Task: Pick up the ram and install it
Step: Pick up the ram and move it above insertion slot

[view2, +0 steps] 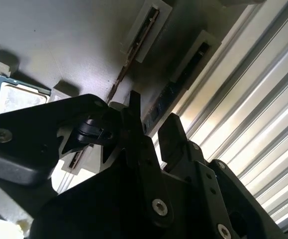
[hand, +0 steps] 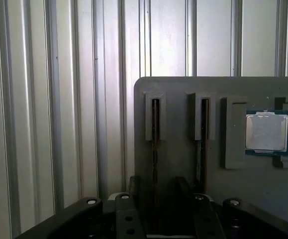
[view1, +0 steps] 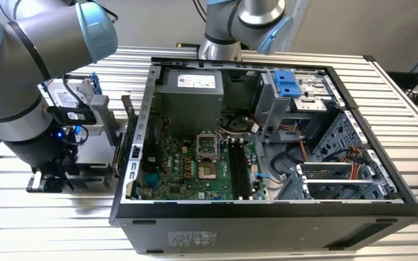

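Second wrist view gave me the clearest read. The gripper [view2: 152, 107] was spread, its two black fingers [view2: 136, 129] sitting one either side of the ram [view2: 166, 97]. I couldn't tell whether either pad actually touched it.

The ram stood on its long edge in a slotted holder [hand: 147, 119] on the grey tray [hand: 178, 87]. That was the holder nearest the tray edge bordering the bare slats of the metal table [hand: 34, 99]. The first wrist view agreed: the stick ran straight down from that holder into the gap btwn the fingertips.

A second stick [hand: 202, 149] stood the same way in the next holder along, toward the tray's middle, parallel to the ram and apart from it. Further along, toward the opposite edge, a CPU [hand: 267, 132] lay flat in its recess w/ the metal lid up.

From the exterior view, the arm [view1: 20, 81] was bent down outside the PC case [view1: 267, 220], off the exterior view's left of it, w/ the gripper low near the table. The case lay on its side w/ the panel off and the motherboard [view1: 194, 163] exposed. The long black memory slots [view1: 239, 168] ran beside the CPU socket [view1: 206, 147]. So the ram was on the tray, well apart from those slots, and not yet lifted or installed.
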Controlling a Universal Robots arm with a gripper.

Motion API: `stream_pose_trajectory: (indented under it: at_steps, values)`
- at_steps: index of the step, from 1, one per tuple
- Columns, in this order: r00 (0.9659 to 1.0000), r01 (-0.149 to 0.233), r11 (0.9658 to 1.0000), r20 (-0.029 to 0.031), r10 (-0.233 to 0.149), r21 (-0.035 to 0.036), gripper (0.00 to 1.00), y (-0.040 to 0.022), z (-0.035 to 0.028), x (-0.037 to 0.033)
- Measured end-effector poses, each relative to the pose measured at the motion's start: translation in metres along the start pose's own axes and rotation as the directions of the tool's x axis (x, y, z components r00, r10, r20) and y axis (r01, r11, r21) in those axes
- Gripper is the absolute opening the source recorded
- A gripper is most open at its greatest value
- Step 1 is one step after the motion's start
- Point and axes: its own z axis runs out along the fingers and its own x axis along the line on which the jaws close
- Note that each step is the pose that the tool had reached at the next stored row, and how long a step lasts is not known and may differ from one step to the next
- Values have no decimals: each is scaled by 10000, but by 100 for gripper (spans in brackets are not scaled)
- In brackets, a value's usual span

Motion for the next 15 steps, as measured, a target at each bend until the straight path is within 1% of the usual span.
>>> stream_pose_trajectory:
  at_steps: [9, 10, 15]
  values:
    - [10000, 1, 10000, 0, -1, 0, 100, 0, 1, 1]
    - [10000, 1, 10000, 0, -1, 0, 0, 0, 1, 1]
    - [10000, 1, 10000, 0, -1, 0, 0, 0, 1, 1]
